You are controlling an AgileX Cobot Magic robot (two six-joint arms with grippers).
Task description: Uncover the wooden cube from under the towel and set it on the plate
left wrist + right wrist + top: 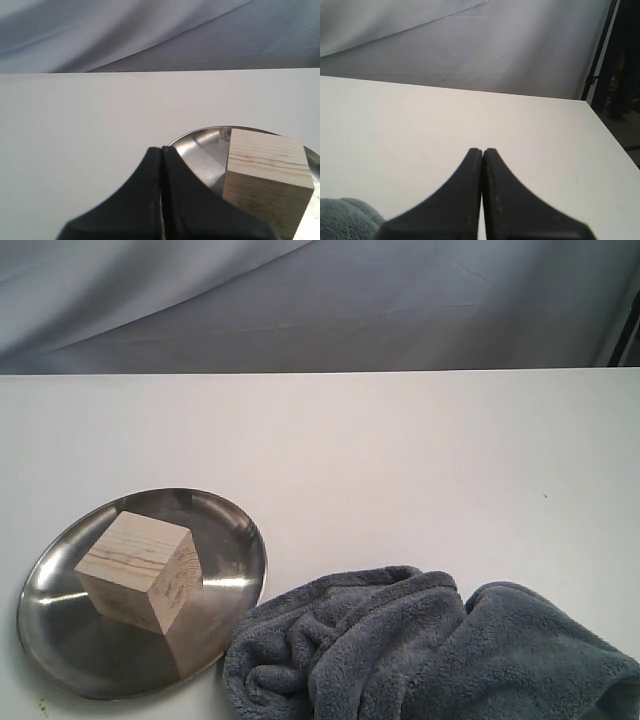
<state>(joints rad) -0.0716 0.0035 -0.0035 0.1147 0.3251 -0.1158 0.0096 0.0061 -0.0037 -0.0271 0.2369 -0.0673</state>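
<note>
Exterior view, lower left: plate [60,640] flat on tabletop [400,460]. Wooden cube [140,570] sits on it, fully uncovered, so placement judged complete.
Left end effector [161,155]: jaws pressed together, empty; cube near, no contact.
Lower right: towel [420,650] bunched just beside plate rim, clear of cube.
Right end effector [482,152]: jaws closed, holding nothing; towel edge nearby.
</note>
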